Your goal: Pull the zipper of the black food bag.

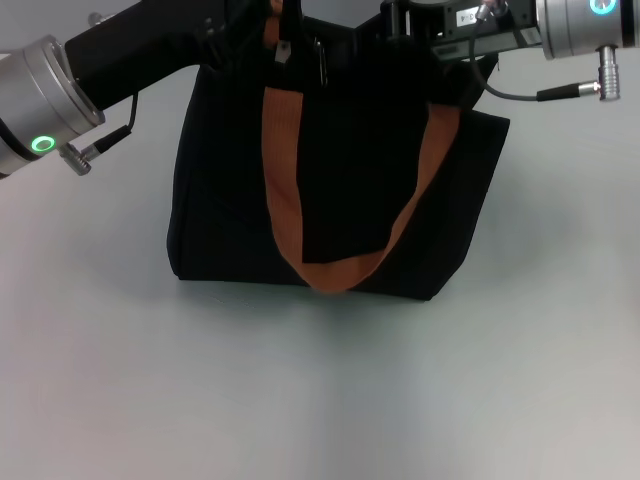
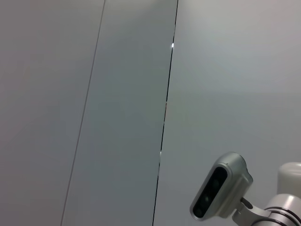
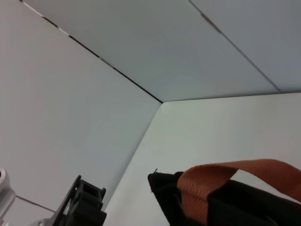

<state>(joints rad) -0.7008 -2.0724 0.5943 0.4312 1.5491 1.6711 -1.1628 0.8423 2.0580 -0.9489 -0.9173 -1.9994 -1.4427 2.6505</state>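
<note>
The black food bag [image 1: 340, 180] stands upright on the table in the middle of the head view, with an orange-brown strap [image 1: 285, 170] looping down its front. My left gripper [image 1: 283, 20] is at the bag's top edge on its left side. A small grey tab [image 1: 280, 52], apparently the zipper pull, hangs just below it. My right gripper [image 1: 425, 30] is at the top edge on the right side. The right wrist view shows a top corner of the bag [image 3: 235, 207] and a strap [image 3: 225, 176]. The zipper track is hidden.
The bag stands on a plain light grey table [image 1: 320, 400]. The wrist views show pale wall panels behind. The left wrist view shows the right arm's wrist camera housing [image 2: 221, 190]. A cable with a plug [image 1: 570, 92] hangs off the right arm.
</note>
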